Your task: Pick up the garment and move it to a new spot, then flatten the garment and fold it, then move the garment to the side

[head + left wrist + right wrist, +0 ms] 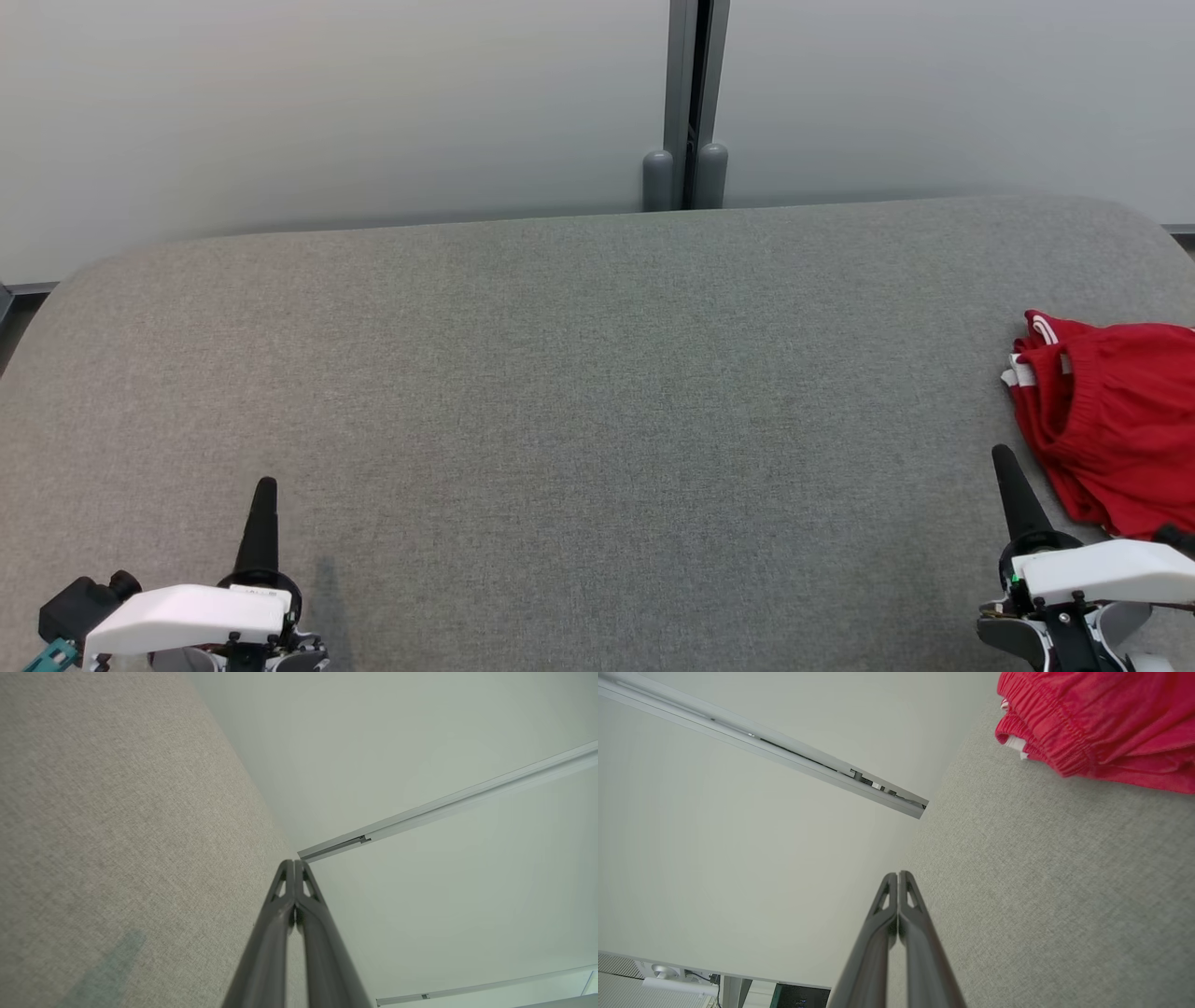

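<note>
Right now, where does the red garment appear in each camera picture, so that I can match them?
Head view: garment at the right edge, on the grey padded surface, up and right of the right claw.
Left wrist view: shut left claw, grey padded surface to its left.
Right wrist view: garment in the upper right corner.
Shared landmark: the metal wall rail.

Light even, diffuse, medium-bright; wall [327, 112] reads flat and matte. Head view sharp, counter [597, 373] weave resolved across the frame. One faint soft shadow [327, 597] on it just right of the left tool [266, 485]. Wrist views: weave crisp mid-frame, fingers [271, 961] blurred toward the bottom edge. Pale teal smear [110, 975] on counter in left wrist view: possibly the tool's shadow, edges too soft to tell.
</note>
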Motion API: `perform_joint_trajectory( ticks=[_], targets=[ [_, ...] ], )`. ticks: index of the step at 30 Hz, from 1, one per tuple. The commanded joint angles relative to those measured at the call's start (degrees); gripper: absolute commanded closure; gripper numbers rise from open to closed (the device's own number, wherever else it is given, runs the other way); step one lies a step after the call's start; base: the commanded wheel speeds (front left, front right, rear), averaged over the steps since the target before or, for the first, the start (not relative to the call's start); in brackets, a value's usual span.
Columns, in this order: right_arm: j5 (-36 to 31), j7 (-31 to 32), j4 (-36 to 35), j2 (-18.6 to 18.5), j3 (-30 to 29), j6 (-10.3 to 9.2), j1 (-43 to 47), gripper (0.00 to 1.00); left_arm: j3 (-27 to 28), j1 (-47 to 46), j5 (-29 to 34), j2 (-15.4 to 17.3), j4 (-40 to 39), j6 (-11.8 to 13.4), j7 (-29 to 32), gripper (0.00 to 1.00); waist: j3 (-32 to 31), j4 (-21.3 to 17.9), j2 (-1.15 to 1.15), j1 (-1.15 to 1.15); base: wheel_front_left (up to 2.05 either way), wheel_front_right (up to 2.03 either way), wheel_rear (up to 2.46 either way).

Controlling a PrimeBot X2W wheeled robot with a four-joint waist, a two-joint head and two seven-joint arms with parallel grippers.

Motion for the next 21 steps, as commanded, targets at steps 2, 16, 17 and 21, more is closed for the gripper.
perform_joint_trajectory(
  ticks=[2, 16, 17, 21],
  targets=[
    [1.78, 0.63, -0.90, -0.53, -0.41, 0.02, 0.11, 1.00, 0.37, -1.45, -1.78, 0.40, -0.88, -0.48, 0.38, 1.00, -0.04, 0.03, 0.00, 0.00, 0.00, 0.00, 0.00],
    [9.08, 2.54, -2.47, -0.64, -1.36, 0.02, 0.45, 1.00, 0.94, -2.01, -9.05, 0.47, -2.08, -1.31, 2.31, 1.00, -0.30, 0.22, 0.00, 0.00, 0.00, 0.00, 0.00],
    [9.59, 2.63, -2.59, -0.64, -1.41, 0.02, 0.44, 1.00, 0.98, -2.03, -9.56, 0.48, -2.16, -1.40, 2.40, 1.00, -0.32, 0.23, 0.00, 0.00, 0.00, 0.00, 0.00],
    [11.45, 3.14, -3.05, -0.67, -1.67, 0.02, 0.52, 1.00, 1.12, -2.02, -11.37, 0.49, -2.48, -1.61, 2.92, 1.00, -0.39, 0.29, 0.00, 0.00, 0.00, 0.00, 0.00]
  ],
)
